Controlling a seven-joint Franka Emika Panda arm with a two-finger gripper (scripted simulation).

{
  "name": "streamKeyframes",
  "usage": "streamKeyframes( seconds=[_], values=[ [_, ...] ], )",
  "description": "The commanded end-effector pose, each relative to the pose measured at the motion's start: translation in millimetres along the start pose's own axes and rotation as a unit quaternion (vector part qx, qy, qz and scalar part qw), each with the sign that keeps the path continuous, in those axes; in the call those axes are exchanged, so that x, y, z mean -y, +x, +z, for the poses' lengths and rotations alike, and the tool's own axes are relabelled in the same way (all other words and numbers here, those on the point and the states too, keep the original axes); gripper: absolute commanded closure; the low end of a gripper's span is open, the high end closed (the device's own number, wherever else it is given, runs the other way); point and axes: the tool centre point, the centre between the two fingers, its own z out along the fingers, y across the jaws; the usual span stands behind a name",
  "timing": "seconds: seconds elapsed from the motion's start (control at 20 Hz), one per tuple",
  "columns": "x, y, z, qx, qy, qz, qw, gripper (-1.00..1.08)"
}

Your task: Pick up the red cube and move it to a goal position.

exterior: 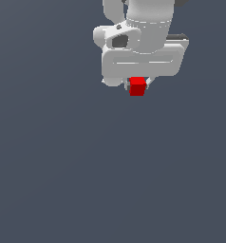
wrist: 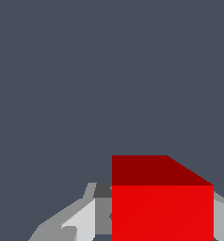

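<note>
White two-finger gripper [exterior: 137,87] clenched on small bright red smooth-faced cube [exterior: 137,87], cube between fingertips, in both views. Pick looks done; whether cube off plain dark grey bench [exterior: 62,180] unclear. Left: carry to goal; no goal marker, no bench edge visible

Nothing stands anywhere on the grey surface [exterior: 62,166]: it lies bare from edge to edge and into every corner, giving the gripper [exterior: 138,85] unobstructed passage all round.

The exterior view looks down from well off at the gripper [exterior: 137,86], while the wrist view sits close behind the red cube [wrist: 162,212], which both views share.
</note>
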Motion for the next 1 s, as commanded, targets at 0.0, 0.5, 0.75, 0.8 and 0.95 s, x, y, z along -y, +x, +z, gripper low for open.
streamKeyframes(
  seconds=[0.0, 0.5, 0.75, 0.8, 0.95],
  values=[
    [4, -5, -28, 0.000, 0.000, 0.000, 1.0000, 1.08],
    [15, -13, -97, 0.000, 0.000, 0.000, 1.0000, 1.08],
    [18, -14, -111, 0.000, 0.000, 0.000, 1.0000, 1.08],
    [18, -14, -112, 0.000, 0.000, 0.000, 1.0000, 1.08],
    [18, -14, -114, 0.000, 0.000, 0.000, 1.0000, 1.08]
  ],
)
